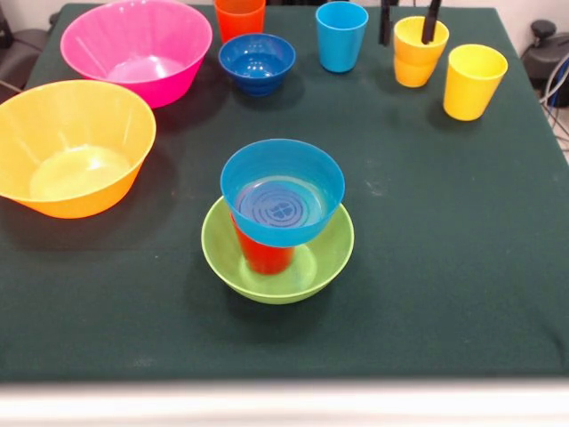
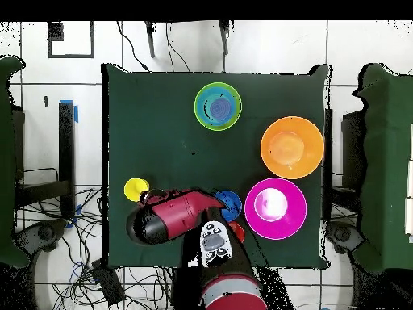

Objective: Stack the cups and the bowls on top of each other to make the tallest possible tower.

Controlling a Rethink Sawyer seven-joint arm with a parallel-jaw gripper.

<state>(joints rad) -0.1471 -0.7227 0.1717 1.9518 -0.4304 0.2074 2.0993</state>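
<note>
The tower stands at the table's middle: a green bowl (image 1: 333, 253) holds a red cup (image 1: 262, 256), and a light blue bowl (image 1: 283, 191) rests upright on the cup, leaning slightly. From above, the green bowl (image 2: 198, 106) and light blue bowl (image 2: 218, 107) show near the far edge. My gripper (image 1: 409, 31) is open at the top of the front view. One finger (image 1: 432, 22) is inside a yellow cup (image 1: 418, 58); the other is outside its wall. A second yellow cup (image 1: 474, 80), a light blue cup (image 1: 341, 36), an orange cup (image 1: 240, 18) and a dark blue bowl (image 1: 257, 62) stand loose nearby.
A large pink bowl (image 1: 133, 49) and a large yellow-orange bowl (image 1: 71, 147) sit at the left of the green-clothed table (image 1: 427, 222). From above, my arm (image 2: 173, 216) covers the cups near the base; one yellow cup (image 2: 135, 190) shows beside it.
</note>
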